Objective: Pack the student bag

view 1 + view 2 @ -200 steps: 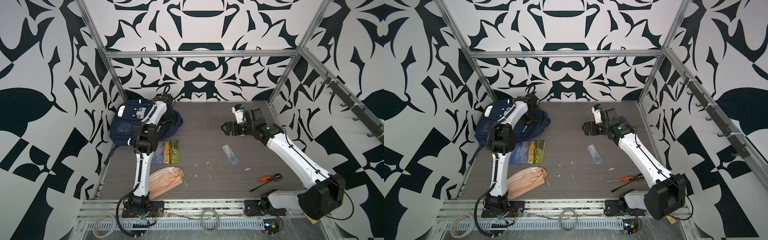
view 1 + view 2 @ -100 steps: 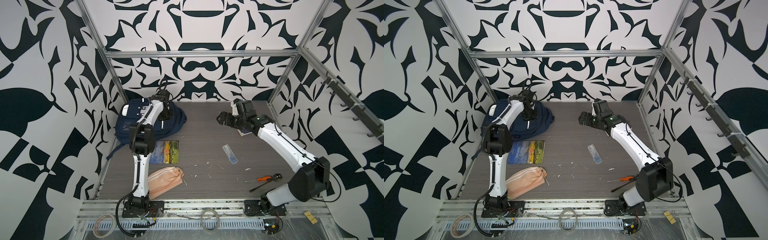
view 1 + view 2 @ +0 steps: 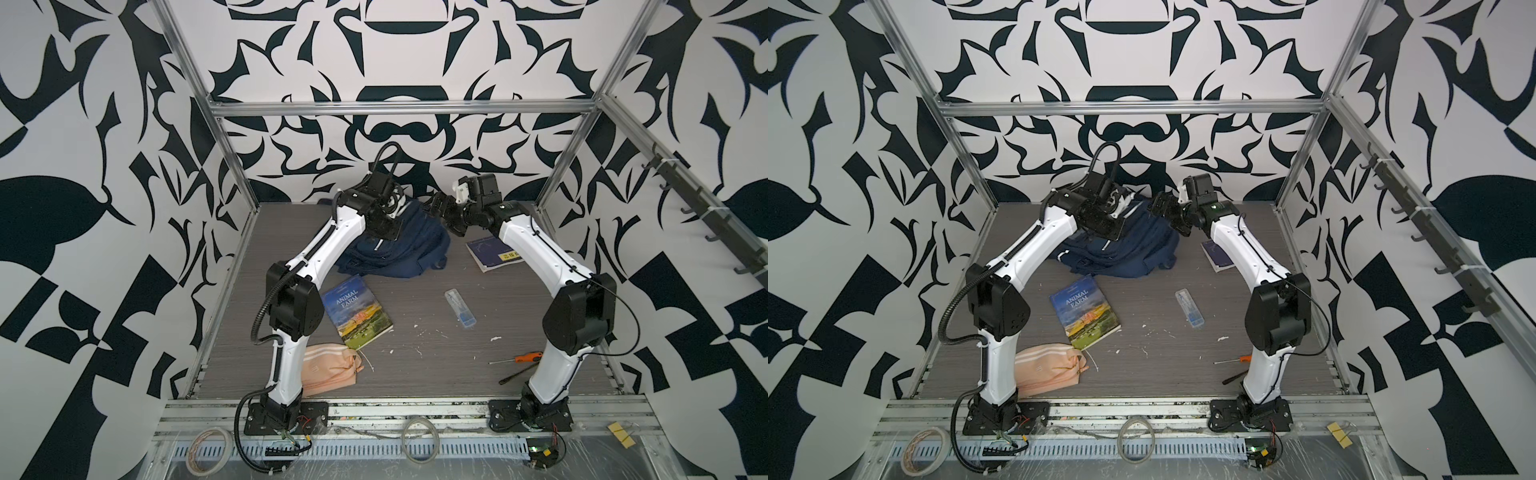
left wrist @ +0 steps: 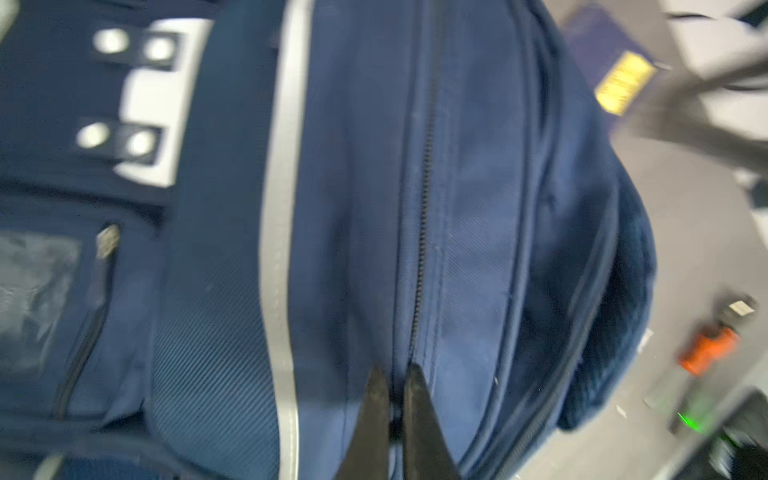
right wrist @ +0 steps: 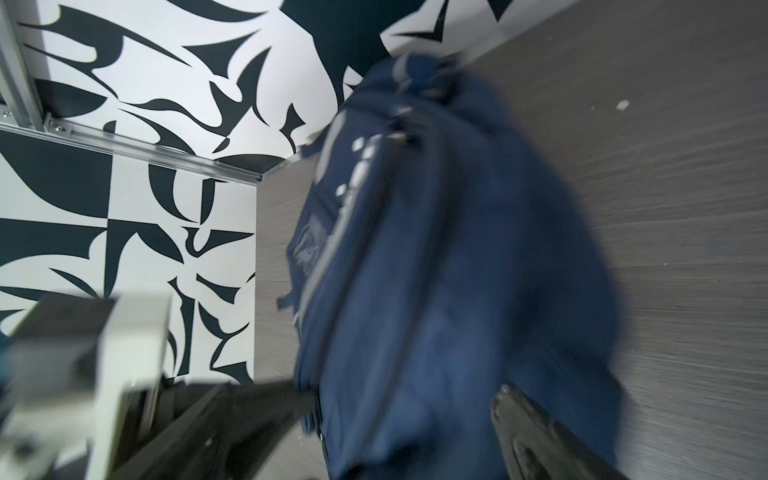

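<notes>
At the far middle, the bag [image 3: 399, 249] slumps; my left gripper [image 4: 394, 399] is pinched shut on its zip seam [image 4: 422, 208], my right gripper [image 3: 436, 210] gapes wide and empty just beside it. Pull now and the unbraced bag may drag, not unzip

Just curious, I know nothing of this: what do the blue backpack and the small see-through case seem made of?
The student bag looks like matte woven navy fabric: fine ribbing shows, with a shiny grey stripe and a zip. The clear case seems glossy transparent plastic, blue at one end.
</notes>
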Robot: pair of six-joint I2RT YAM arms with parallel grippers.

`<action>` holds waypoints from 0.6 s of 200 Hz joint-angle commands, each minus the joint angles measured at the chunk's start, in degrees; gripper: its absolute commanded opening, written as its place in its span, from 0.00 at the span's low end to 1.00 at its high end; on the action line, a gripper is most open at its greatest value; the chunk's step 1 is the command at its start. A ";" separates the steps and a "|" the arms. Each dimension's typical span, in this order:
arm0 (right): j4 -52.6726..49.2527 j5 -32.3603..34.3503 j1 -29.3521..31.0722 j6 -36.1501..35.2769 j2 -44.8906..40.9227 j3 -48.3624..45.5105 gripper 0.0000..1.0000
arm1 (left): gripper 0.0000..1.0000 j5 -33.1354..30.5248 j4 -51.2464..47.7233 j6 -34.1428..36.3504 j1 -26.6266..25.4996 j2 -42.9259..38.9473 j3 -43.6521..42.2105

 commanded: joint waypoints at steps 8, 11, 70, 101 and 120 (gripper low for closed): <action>-0.57 -5.54 -1.33 -1.47 0.10 -0.94 1.00 | 0.00 1.88 1.72 2.40 0.07 -1.66 1.73; -0.63 -5.77 -1.49 -1.69 0.06 -1.37 1.00 | 0.00 1.81 1.39 2.67 -0.01 -1.34 2.03; -0.04 -8.92 -5.04 -5.34 -4.90 -12.70 0.99 | 0.00 2.71 1.48 3.50 -1.13 -7.52 -10.32; 1.11 -9.84 -5.16 -11.74 -5.17 -15.97 0.96 | 0.00 -0.88 5.52 2.69 -1.69 -16.34 -27.57; 3.52 -10.53 -5.15 -12.87 -4.50 -18.06 0.92 | 0.06 -4.76 4.29 1.21 -1.69 -18.00 -31.29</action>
